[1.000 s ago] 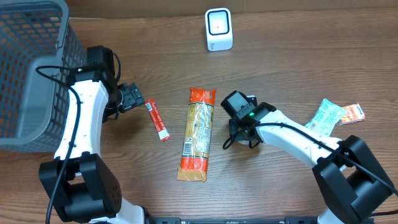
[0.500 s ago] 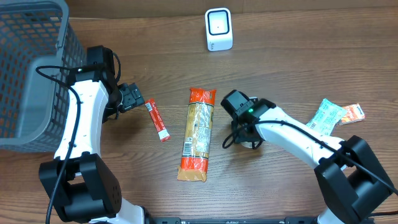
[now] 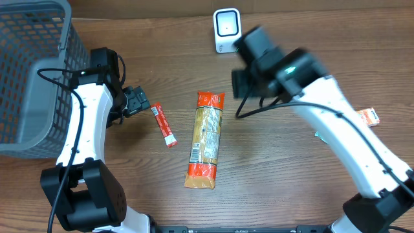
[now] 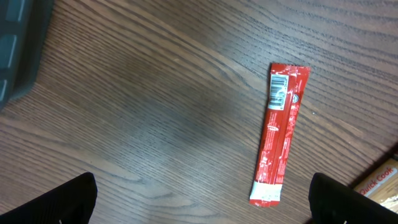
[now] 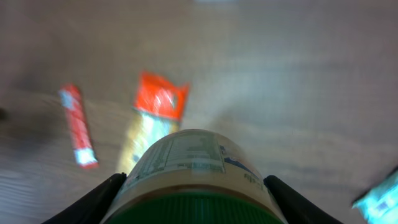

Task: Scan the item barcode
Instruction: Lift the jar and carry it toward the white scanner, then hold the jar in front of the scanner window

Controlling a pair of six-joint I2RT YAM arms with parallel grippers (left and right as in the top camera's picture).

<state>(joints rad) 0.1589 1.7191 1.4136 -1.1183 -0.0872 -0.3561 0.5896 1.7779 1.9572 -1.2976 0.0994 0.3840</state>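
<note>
In the right wrist view a jar (image 5: 193, 165) with a green lid and a pale printed label fills the space between my right gripper's (image 5: 193, 196) fingers, which are shut on its sides. Overhead, the right gripper (image 3: 247, 83) hangs blurred in the air just right of and in front of the white scanner (image 3: 227, 30); the jar is hidden beneath it there. My left gripper (image 3: 138, 101) stands wide open low over the table, beside a red stick packet (image 4: 280, 134) whose barcode end faces up. Nothing is between the left fingers (image 4: 65, 202).
A long orange-and-tan snack packet (image 3: 206, 139) lies mid-table, the red stick packet (image 3: 163, 124) to its left. A grey mesh basket (image 3: 32, 77) fills the back left corner. A small orange packet (image 3: 367, 116) lies at the right, partly behind the right arm.
The right arm has risen from the table beside the snack packet and swung back toward the scanner with the jar. The left arm has not moved.
</note>
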